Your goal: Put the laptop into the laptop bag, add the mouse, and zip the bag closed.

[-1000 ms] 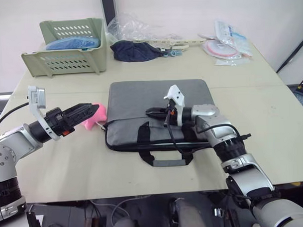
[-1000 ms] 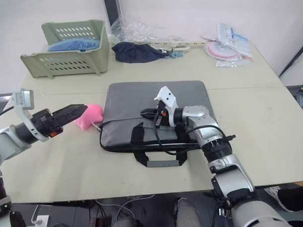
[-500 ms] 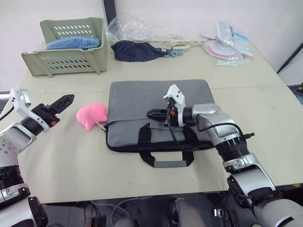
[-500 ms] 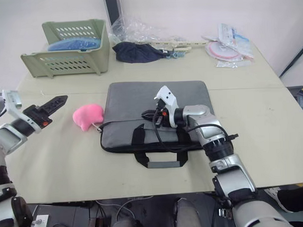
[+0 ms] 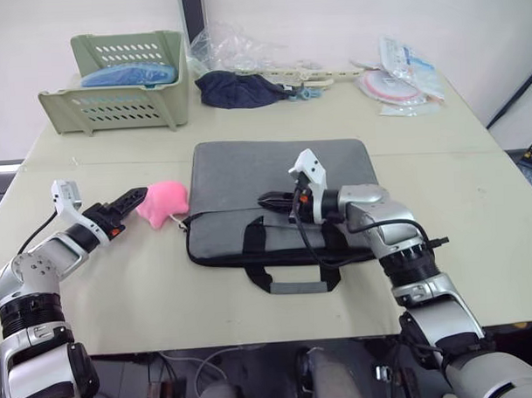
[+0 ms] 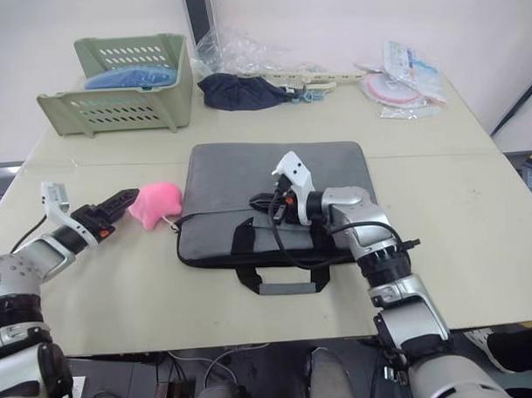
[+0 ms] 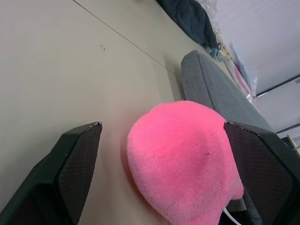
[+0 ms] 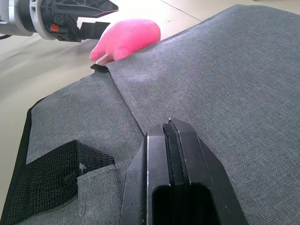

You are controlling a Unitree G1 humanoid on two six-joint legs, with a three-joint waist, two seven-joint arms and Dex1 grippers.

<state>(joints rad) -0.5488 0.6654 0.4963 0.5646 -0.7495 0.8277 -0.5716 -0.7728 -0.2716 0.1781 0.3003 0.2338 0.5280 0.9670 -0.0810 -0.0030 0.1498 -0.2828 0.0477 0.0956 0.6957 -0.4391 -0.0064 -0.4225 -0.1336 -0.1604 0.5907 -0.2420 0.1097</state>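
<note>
The grey laptop bag (image 5: 278, 172) lies flat in the middle of the table, its black handles (image 5: 295, 281) toward the front edge. My right gripper (image 5: 270, 200) is shut and sits low over the bag's top panel near the zipper line (image 8: 126, 101), with nothing seen between its fingers (image 8: 187, 154). A pink fluffy blob (image 5: 165, 201) lies by the bag's left corner, tied to it by a thin white cord. My left gripper (image 7: 161, 124) is open, one finger on each side of the blob (image 7: 183, 154). The laptop and the mouse are out of view.
A green slotted basket (image 5: 114, 108) with a blue item stands at the back left. A dark navy cloth bundle (image 5: 236, 88), crumpled clear plastic (image 5: 230, 47) and flat packets (image 5: 393, 81) line the back edge. Bare tabletop lies at the right and front.
Half a second ago my left gripper was drawn back to the left, away from the pink blob; now it is back at the blob. My right gripper has hardly moved.
</note>
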